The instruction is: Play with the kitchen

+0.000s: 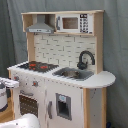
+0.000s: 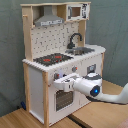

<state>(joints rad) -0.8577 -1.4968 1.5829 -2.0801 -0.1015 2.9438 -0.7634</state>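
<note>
Second exterior view first: nearest the camera, the white arm (image 2: 102, 93) reaches in from the second exterior view's right, across the wooden desk (image 2: 20, 120), and ends at the gripper (image 2: 58, 83), which sits against the front of the kitchen (image 2: 60, 55), just above the oven door (image 2: 62, 99) and just below the counter edge. Whether the fingers are apart or together cannot be told, since they blend into the white panel. The kitchen stands on the desk, upright, in front of a grey curtain (image 2: 10, 50). On its counter the black-red stovetop (image 2: 52, 59) lies nearer, with the sink (image 2: 82, 51) and black faucet (image 2: 75, 39) beyond it. Above the stovetop hangs the grey hood (image 2: 49, 20), and beside the hood, over the sink, sits the microwave (image 2: 76, 11). First exterior view shows the kitchen from the other side, with a white part of the robot (image 1: 9, 84) at the kitchen's stovetop end.
</note>
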